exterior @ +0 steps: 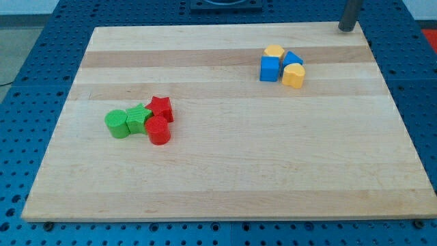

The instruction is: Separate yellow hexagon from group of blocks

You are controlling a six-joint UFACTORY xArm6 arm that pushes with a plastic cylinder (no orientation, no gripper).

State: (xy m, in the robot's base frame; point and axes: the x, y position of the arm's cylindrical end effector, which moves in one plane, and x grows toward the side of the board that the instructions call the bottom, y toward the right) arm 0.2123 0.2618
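The yellow hexagon [274, 52] sits at the top of a tight group in the view's upper right. It touches a blue cube [270, 68] and a blue triangle-like block [293, 59]. A second yellow block [293, 75], its shape unclear, sits at the group's lower right. My tip [347, 30] rests at the board's top right corner, up and to the right of this group, well apart from it.
A second group lies at the view's left: a green cylinder [117, 124], a green star [138, 119], a red star [161, 108] and a red cylinder [158, 130], all touching. The wooden board [239, 171] lies on a blue perforated table.
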